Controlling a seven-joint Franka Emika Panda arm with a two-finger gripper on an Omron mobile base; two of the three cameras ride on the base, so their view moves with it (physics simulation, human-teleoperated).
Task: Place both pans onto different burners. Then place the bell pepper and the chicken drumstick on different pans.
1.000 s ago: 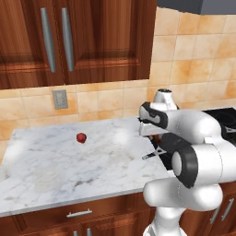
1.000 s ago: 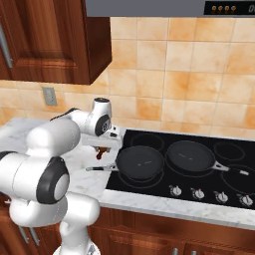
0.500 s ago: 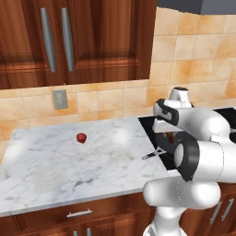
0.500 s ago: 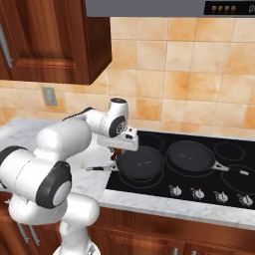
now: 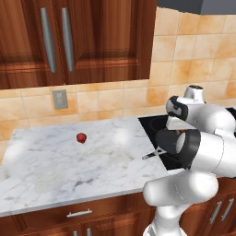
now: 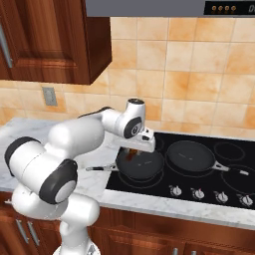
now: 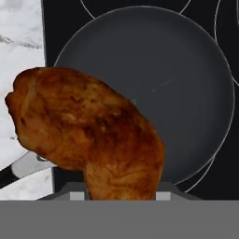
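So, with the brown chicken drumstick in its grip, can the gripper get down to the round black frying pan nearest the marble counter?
Probably yes. The gripper holds the chicken drumstick above the near black frying pan, whose inside looks bare, with nothing between them.

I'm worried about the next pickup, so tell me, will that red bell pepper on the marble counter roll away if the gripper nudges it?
Probably yes. The bell pepper looks small and rounded, resting free on the smooth marble counter, so a sideways nudge could roll it. It seems light, and its glossy skin may be somewhat slippery.
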